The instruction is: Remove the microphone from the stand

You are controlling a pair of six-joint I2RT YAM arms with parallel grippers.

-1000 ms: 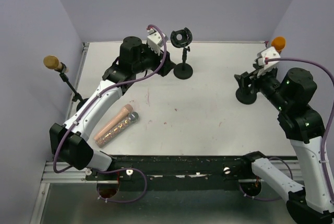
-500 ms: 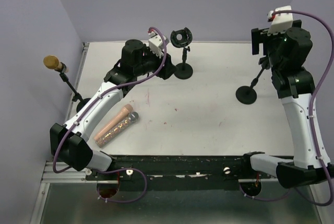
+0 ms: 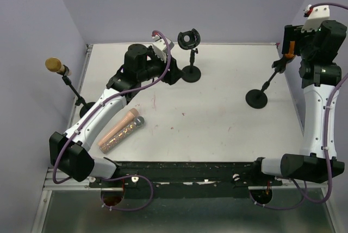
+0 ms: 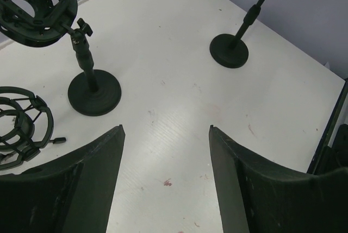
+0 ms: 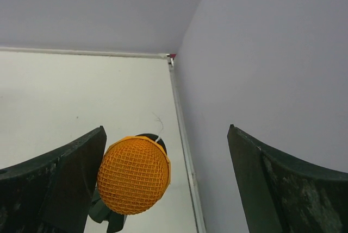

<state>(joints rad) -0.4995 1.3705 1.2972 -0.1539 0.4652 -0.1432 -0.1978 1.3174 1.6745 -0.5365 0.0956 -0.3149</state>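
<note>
The microphone (image 5: 134, 175) has an orange mesh head and sits on a tilted black stand (image 3: 266, 86) at the right of the table. In the right wrist view the head lies between my right gripper's (image 5: 166, 128) open jaws, close to the left finger (image 5: 65, 178) and far from the right one. From above, the right gripper (image 3: 289, 38) is raised over the orange microphone (image 3: 291, 49) near the back right corner. My left gripper (image 4: 166, 127) is open and empty over bare table, near the back middle (image 3: 173, 73).
An empty shock-mount stand (image 3: 190, 54) rises at the back centre, beside the left gripper; another shock mount (image 4: 22, 127) shows in the left wrist view. A gold-headed microphone (image 3: 53, 64) stands at the left edge. A pink microphone (image 3: 120, 130) lies on the table. Walls enclose the table.
The right arm has risen and swung toward the back right corner, over the orange microphone's head, and its jaws have opened wider. The left arm has barely shifted.
</note>
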